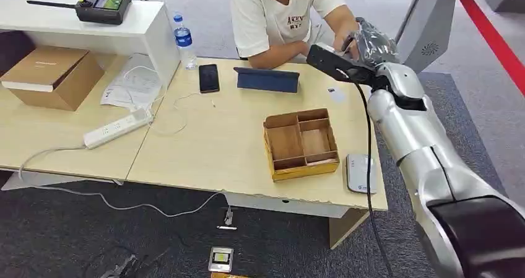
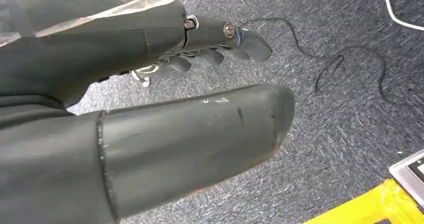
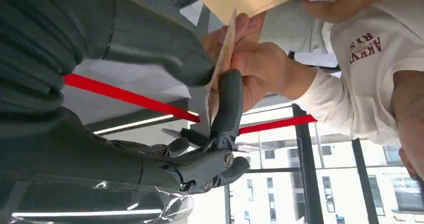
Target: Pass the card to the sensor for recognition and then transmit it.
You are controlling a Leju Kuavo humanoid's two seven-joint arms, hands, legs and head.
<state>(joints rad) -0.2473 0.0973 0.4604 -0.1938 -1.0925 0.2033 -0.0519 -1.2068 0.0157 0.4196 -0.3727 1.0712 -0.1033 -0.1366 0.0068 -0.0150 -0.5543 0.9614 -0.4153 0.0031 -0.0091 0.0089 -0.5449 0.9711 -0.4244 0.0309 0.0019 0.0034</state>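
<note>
The right robot hand (image 3: 200, 109) pinches a thin tan card (image 3: 223, 59) edge-on between thumb and finger, while a person's hand (image 3: 260, 67) grips its far side. The left robot hand (image 2: 165, 99) hangs released.

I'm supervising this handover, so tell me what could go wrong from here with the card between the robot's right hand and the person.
The card is pinched edge-on between the right hand's thumb and one finger while the person's hand also grips it: if either lets go at the wrong moment, it may slip and drop. If both pull, the thin card could bend. The black cable hangs along the right arm and might snag on the table edge.
</note>
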